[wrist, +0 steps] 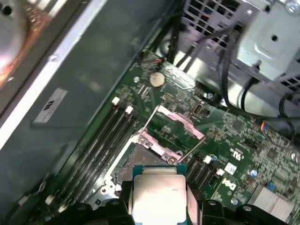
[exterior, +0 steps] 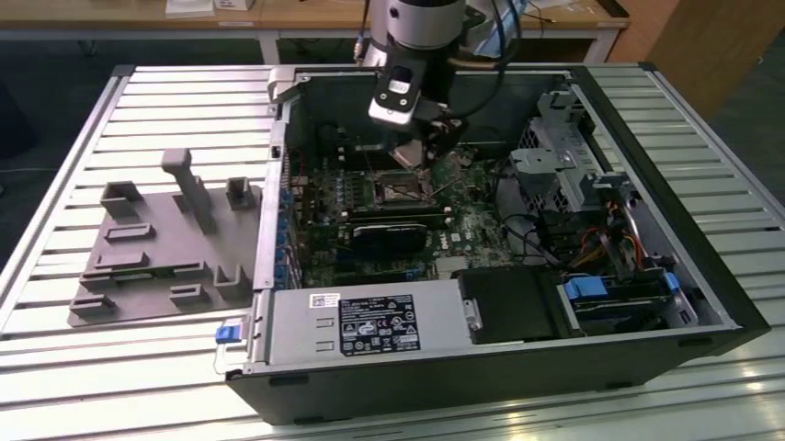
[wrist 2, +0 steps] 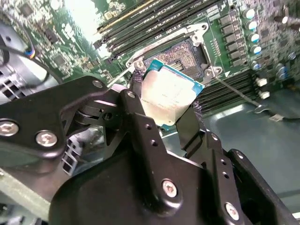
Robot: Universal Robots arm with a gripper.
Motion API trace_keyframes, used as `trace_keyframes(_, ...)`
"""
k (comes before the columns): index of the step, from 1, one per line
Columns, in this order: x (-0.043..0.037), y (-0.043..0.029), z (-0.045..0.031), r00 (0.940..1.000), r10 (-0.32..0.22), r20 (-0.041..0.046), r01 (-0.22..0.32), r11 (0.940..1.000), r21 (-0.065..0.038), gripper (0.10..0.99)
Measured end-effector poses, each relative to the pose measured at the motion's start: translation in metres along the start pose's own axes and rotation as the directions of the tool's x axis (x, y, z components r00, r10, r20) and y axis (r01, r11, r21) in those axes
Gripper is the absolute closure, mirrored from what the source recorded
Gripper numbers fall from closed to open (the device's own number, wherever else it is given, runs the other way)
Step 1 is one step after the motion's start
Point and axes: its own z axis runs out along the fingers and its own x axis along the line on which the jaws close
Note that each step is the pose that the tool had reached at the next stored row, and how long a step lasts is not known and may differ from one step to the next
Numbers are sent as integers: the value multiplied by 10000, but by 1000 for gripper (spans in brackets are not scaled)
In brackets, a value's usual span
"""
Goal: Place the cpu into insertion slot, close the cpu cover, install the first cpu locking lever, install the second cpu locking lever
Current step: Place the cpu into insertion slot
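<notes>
My gripper (exterior: 422, 158) hangs inside the open computer case, just above the green board. It is shut on the cpu (wrist 2: 169, 96), a flat silver-topped chip with a green edge, pinched by two opposite sides between the black fingers (wrist 2: 140, 117). In the first wrist view the cpu (wrist: 157, 194) hovers a little above the insertion slot (wrist: 137, 158), partly hiding it. The same insertion slot (wrist 2: 182, 52) shows its dark pin field in the second wrist view and sits mid-board (exterior: 399, 190) in the exterior view. The cpu cover (wrist: 172, 125) stands swung up, open. Thin wire levers (wrist: 191, 146) are raised beside it.
Long black memory slots (wrist: 101, 140) run beside the socket. A black block (exterior: 395, 234) lies on the board nearer the power supply (exterior: 368, 322). Drive cage and cables (exterior: 564, 165) fill the case on the exterior view's right. A grey fixture plate (exterior: 160, 248) lies on the slatted table.
</notes>
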Motion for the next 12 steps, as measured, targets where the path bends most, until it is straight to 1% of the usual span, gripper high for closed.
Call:
trace_keyframes(2, 0, -1, 13, 9994, 359, 31, -359, 9994, -7, 545)
trace_keyframes(4, -1, -2, 26, 9974, 717, 61, -717, 9974, -15, 545)
trace_keyframes(7, -1, -4, 44, 9919, 1262, 107, -1262, 9920, -29, 545)
trace_keyframes(10, -1, -5, 63, 9837, 1794, 152, -1793, 9838, -46, 545)
trace_keyframes(11, -1, -6, 75, 9766, 2145, 180, -2144, 9767, -58, 545)
trace_keyframes(12, -2, -7, 81, 9724, 2325, 196, -2325, 9726, -65, 545)
